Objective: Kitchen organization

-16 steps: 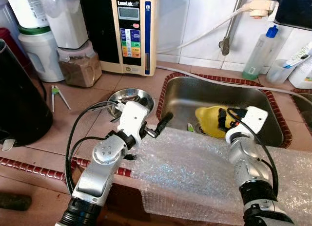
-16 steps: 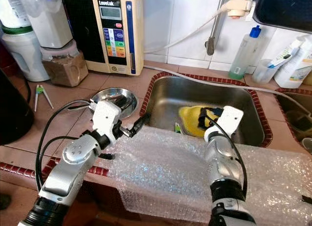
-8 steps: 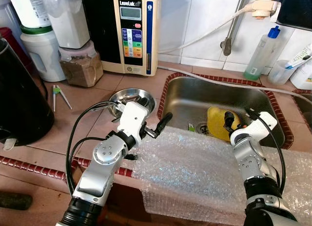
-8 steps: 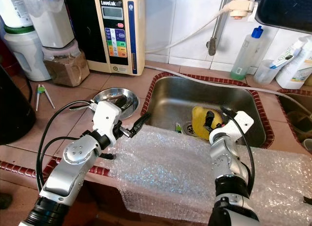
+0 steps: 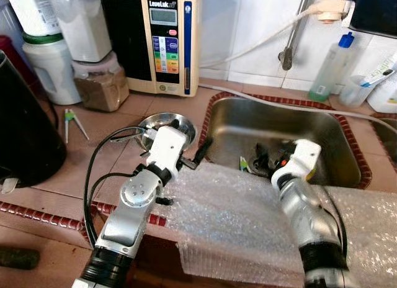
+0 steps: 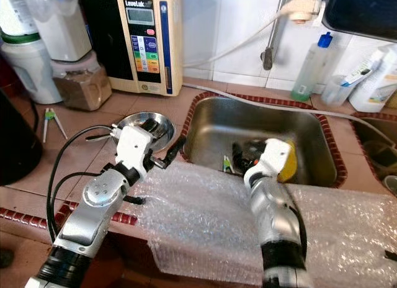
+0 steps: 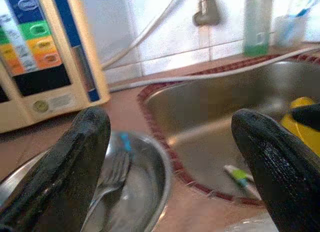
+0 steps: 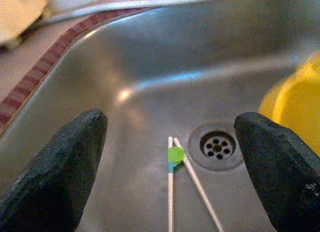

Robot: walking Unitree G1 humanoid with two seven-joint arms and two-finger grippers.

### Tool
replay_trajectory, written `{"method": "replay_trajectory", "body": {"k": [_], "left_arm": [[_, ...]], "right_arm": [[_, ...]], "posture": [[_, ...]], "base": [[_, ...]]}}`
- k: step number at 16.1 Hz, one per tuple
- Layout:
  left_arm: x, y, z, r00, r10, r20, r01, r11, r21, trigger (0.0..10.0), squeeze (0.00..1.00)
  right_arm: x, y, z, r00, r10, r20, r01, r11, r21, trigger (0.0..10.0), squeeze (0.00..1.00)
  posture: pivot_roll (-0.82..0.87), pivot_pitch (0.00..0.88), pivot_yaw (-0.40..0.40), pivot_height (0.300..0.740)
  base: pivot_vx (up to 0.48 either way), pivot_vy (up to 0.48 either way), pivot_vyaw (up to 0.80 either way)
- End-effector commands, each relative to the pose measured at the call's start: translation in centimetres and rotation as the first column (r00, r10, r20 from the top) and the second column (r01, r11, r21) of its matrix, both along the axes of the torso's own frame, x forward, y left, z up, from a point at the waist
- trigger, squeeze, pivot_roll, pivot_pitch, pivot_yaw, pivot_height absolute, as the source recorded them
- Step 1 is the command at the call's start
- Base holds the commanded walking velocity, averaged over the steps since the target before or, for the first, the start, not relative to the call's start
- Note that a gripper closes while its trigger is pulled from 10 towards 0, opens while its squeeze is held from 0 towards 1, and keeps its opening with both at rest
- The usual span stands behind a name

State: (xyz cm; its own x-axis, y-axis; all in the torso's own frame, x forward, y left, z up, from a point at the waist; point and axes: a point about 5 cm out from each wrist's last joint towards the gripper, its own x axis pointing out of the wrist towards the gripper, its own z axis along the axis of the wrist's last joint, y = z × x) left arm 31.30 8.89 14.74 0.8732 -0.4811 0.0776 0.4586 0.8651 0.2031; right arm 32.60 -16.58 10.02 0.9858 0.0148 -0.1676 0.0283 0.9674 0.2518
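Sink (image 5: 322,130) under right gripper (image 8: 172,157): fingers spread wide, empty. Yellow cup (image 8: 295,107) just beside one finger; chopsticks (image 8: 172,192) lie between fingers, near drain (image 8: 216,148). Left gripper (image 7: 172,157) open, empty, above bowl (image 7: 145,177). Risk: thin chopsticks slip on steel; finger nudges cup.

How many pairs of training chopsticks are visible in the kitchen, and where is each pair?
2. One pair of chopsticks lies on the tiled counter, left of the steel bowl. The other pair lies inside the sink, beside the drain. More may be hidden.
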Motion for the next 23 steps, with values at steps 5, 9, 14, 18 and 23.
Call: {"method": "replay_trajectory", "body": {"k": [5, 9, 14, 18, 23], "left_arm": [[1.7, 1.3, -1.0, 0.981, 0.193, -0.014, -0.193, 0.981, -0.006, 10.0, 0.73], [2.3, 1.6, -1.8, 0.966, 0.256, -0.026, -0.256, 0.967, -0.017, 10.0, 0.00], [2.4, 1.7, -2.2, 0.960, 0.271, -0.068, -0.275, 0.959, -0.062, 10.0, 0.00], [2.9, 2.8, -2.2, 0.941, 0.331, -0.074, -0.335, 0.941, -0.054, 10.0, 0.00], [3.3, 2.9, -2.2, 0.932, 0.358, -0.051, -0.360, 0.932, -0.032, 10.0, 0.00]], "right_arm": [[-5.1, 3.2, 3.3, 0.957, 0.143, 0.253, -0.103, 0.981, -0.165, 10.0, 0.63], [-6.7, 0.6, 4.2, 0.943, 0.060, 0.328, 0.112, 0.871, -0.479, 10.0, 0.17], [-7.3, 0.7, 7.4, 0.909, 0.046, 0.413, 0.164, 0.873, -0.459, 10.0, 0.00], [-8.5, 1.2, 6.2, 0.932, 0.088, 0.351, 0.078, 0.899, -0.431, 10.0, 0.00], [-8.9, 2.9, 6.1, 0.938, 0.158, 0.309, -0.029, 0.923, -0.384, 10.0, 0.00]], "posture": [[0.07, 0.000, -0.007, 0.740], [0.03, 0.000, -0.002, 0.740], [0.03, 0.000, -0.016, 0.740], [0.03, 0.000, -0.021, 0.740], [0.02, 0.000, -0.017, 0.740]], "base": [[0.000, 0.000, 0.00], [0.000, 0.000, 0.00], [0.000, 0.000, 0.00], [0.000, 0.000, -0.63], [0.000, 0.000, 0.00]]}}
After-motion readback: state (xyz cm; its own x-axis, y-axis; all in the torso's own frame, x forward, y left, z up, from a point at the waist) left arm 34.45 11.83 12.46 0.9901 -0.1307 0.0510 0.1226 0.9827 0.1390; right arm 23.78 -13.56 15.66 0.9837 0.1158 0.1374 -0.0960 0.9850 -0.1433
